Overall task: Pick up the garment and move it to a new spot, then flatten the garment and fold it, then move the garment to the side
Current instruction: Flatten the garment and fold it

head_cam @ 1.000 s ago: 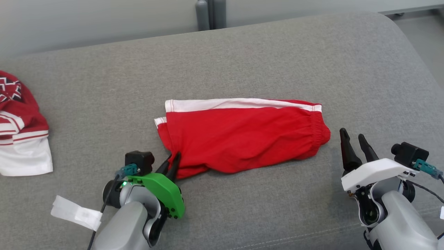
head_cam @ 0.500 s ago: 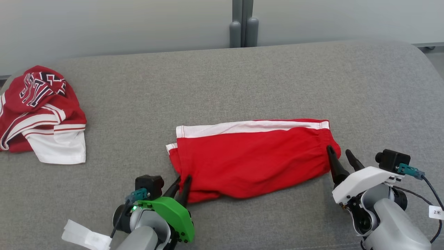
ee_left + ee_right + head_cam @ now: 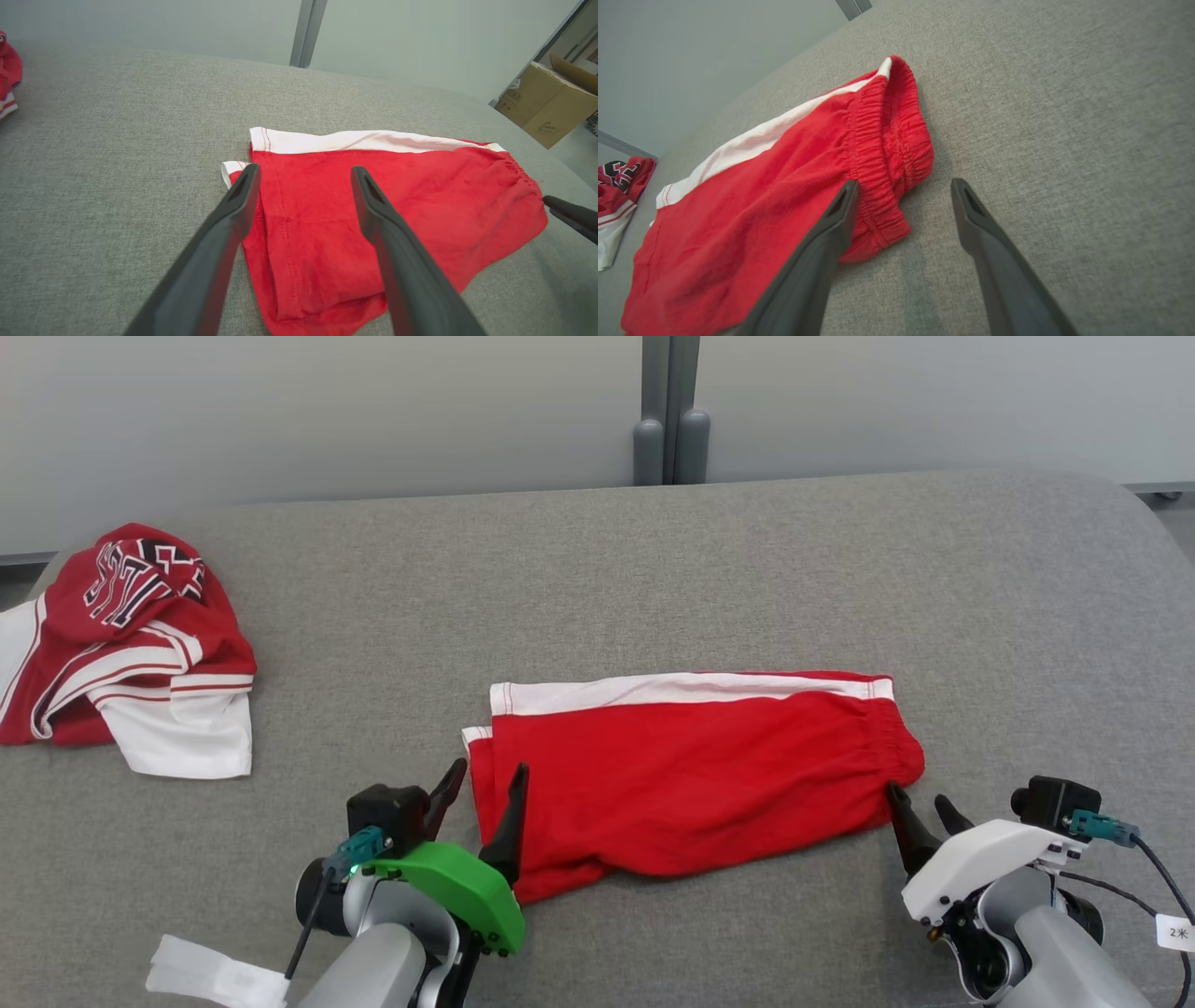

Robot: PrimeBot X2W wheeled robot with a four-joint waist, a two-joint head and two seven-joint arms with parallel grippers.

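Note:
The garment [image 3: 691,770] is a pair of red shorts with a white side stripe, folded lengthwise and lying flat on the grey cushion [image 3: 653,579]. My left gripper [image 3: 485,784] stands open at the leg-hem end, fingers straddling the near left corner with nothing held. In the left wrist view the shorts [image 3: 373,210] lie under and beyond the spread left gripper [image 3: 303,175]. My right gripper [image 3: 920,803] is open beside the elastic waistband at the near right corner. The right wrist view shows the waistband [image 3: 887,154] ahead of the open right gripper [image 3: 903,186], its near end between the fingertips.
A second red and white garment [image 3: 131,644] with black lettering lies crumpled at the cushion's far left. A grey wall and a post [image 3: 667,411] rise behind the cushion. A cardboard box [image 3: 546,102] stands off to the right in the left wrist view.
My left gripper has let go of the shorts' near left corner and opened wide. The head camera has tilted and turned, shifting the whole picture. The right gripper has come closer to the waistband.

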